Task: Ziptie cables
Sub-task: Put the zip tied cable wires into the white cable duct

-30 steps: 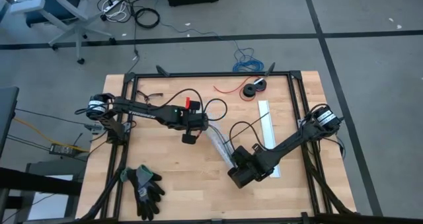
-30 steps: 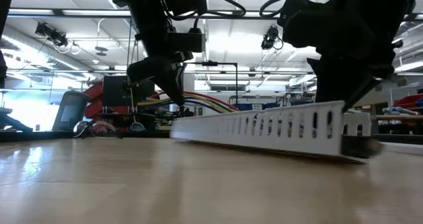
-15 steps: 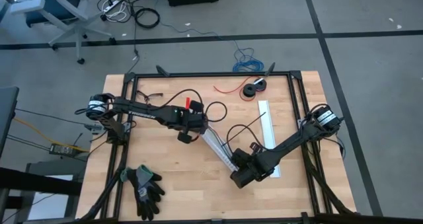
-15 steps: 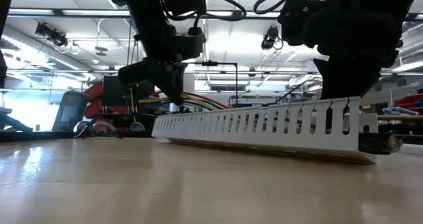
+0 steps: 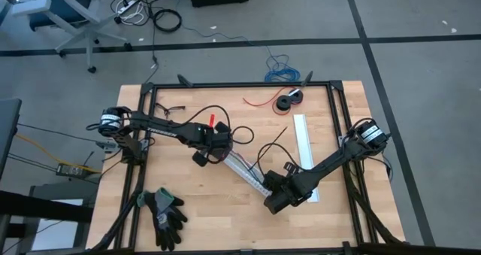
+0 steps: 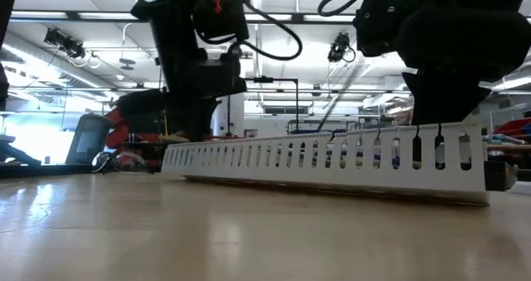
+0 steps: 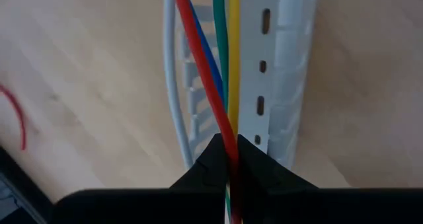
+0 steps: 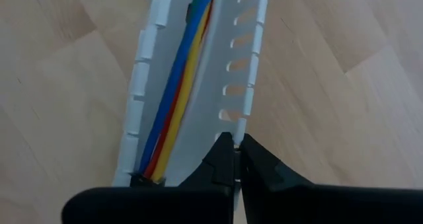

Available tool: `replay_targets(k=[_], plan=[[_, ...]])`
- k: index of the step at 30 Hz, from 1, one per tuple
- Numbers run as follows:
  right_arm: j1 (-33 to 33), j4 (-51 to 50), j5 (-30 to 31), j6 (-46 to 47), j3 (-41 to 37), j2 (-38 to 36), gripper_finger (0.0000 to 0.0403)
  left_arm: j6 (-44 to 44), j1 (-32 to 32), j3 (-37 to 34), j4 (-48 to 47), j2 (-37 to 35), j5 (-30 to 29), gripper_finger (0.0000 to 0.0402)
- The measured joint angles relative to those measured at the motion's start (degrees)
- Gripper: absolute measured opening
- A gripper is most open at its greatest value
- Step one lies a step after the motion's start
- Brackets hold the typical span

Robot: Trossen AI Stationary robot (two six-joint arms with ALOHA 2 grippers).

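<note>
With a black ziptie in sight, the cables (image 8: 173, 98) lay in the slotted white duct (image 5: 244, 170), the left gripper (image 7: 228, 151) pinching them at one end and the right gripper (image 8: 235, 151) clamped on the duct's wall at the other.

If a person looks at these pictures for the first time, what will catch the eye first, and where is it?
Most striking is the white slotted cable duct lying diagonally at the middle of the table, with the cables running along inside it. The left gripper is closed on the cables at one end of the duct, and the right gripper pinches the duct's slotted wall at the other end. A pair of dark gloves lies at the table's near left.
</note>
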Motion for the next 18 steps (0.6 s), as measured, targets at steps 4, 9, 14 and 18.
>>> replay_targets(k=[4, 9, 14, 18], plan=[[-0.3, -0.4, -0.3, 0.0, 0.3, 0.0, 0.0000, -0.1, 0.0, -0.9, -0.5, 0.0, 1.0, 0.0021], [-0.8, -0.5, -0.3, 0.1, 0.4, 0.0, 0.0000, -0.2, 0.0, -0.9, -0.4, 0.0, 6.6, 0.0021], [-1.0, -0.4, -0.2, 0.2, 0.4, 0.0, 0.0000, -0.3, 0.1, -0.9, 0.0, 0.1, 6.6, 0.0027], [-1.0, -0.4, -0.1, 0.2, 0.4, 0.0, 0.0000, -0.3, 0.1, -0.9, 0.0, 0.1, 6.6, 0.0045]])
